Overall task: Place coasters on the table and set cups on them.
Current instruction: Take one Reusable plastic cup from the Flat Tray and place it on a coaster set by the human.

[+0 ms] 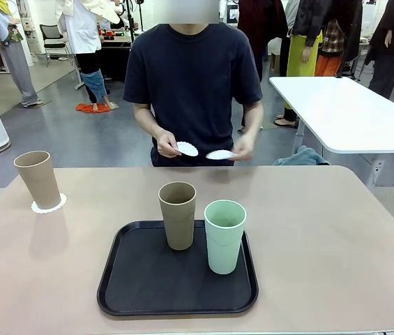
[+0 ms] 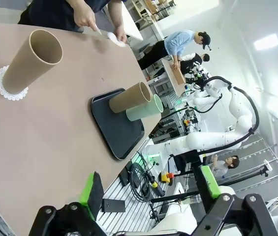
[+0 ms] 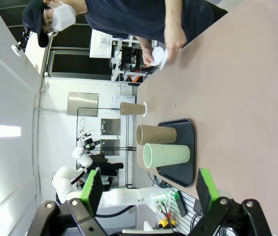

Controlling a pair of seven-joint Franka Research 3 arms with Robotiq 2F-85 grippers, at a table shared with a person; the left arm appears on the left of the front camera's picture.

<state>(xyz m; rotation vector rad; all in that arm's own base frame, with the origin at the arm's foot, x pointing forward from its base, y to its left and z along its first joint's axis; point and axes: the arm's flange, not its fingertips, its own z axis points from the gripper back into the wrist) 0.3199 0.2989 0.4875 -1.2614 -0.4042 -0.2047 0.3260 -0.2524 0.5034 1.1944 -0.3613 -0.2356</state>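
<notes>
Across the bench [image 3: 237, 98], beyond my released right hand [image 3: 148, 189], the mint cup [image 3: 170, 155] wants a centred, upright grasp.

A tray [image 1: 134, 279] lies at the near middle of the table [image 1: 322, 230] with two cups in it, the left cup [image 1: 177, 215] just behind the right cup [image 1: 224, 236] — a third cup [image 1: 38, 179] stands on a coaster [image 1: 48, 206] far left — and over the far edge the person [image 1: 193, 77] holds a second coaster [image 1: 187, 149] left of a third coaster [image 1: 220, 154]

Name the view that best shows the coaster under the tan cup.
Left wrist view: the coaster lies close, scalloped rim plain around the tan cup. Front view shows it small; right wrist view, a far sliver.
</notes>
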